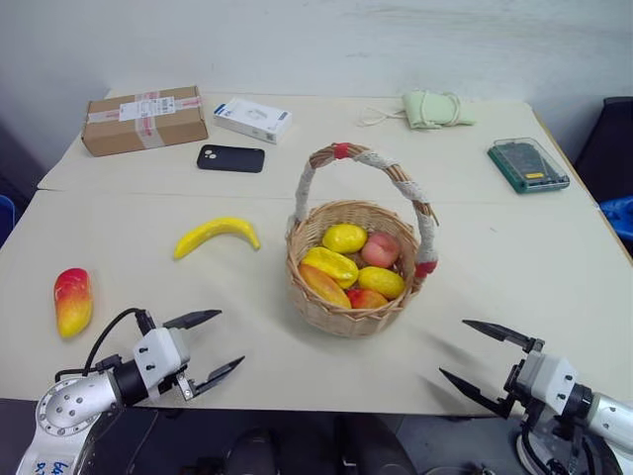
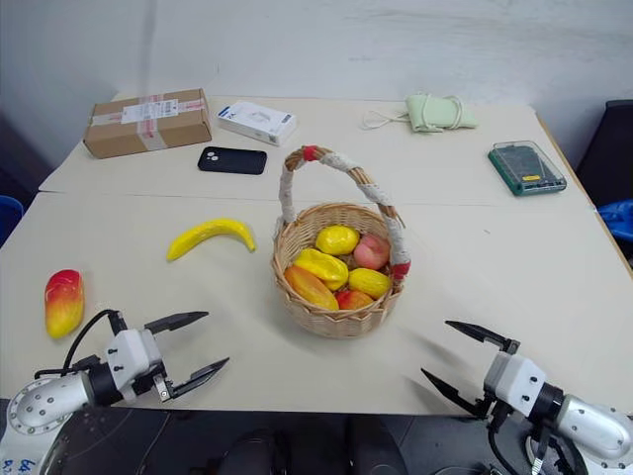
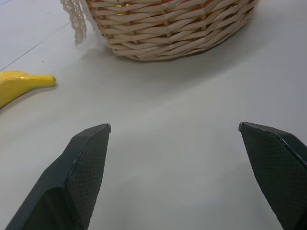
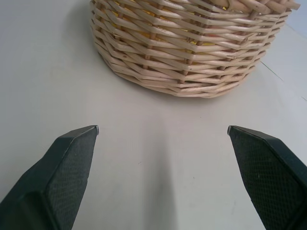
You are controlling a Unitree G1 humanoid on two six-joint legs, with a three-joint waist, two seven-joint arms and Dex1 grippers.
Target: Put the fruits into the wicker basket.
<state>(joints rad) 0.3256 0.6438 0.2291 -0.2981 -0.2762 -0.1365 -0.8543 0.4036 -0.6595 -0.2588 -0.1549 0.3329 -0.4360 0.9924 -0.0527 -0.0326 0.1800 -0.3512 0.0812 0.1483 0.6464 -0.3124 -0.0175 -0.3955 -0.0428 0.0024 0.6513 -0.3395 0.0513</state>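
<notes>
The wicker basket (image 1: 348, 307) stands mid-table with its corded handle (image 1: 368, 158) arching over several yellow and reddish fruits (image 1: 345, 237) inside. A yellow banana (image 1: 217, 235) lies on the table left of the basket, its tip also in the left wrist view (image 3: 21, 85). A red-to-yellow mango (image 1: 72, 301) lies near the table's left edge. My left gripper (image 1: 230, 341) hovers open and empty at the front edge, between the mango and the basket. My right gripper (image 1: 452, 348) is open and empty at the front right, facing the basket wall (image 4: 192, 57).
At the back of the table lie a cardboard box (image 1: 143, 120), a white box (image 1: 252, 120), a black phone (image 1: 230, 158), a pale green pouch (image 1: 432, 108) and a green case (image 1: 528, 165). A seam runs across the table behind the basket.
</notes>
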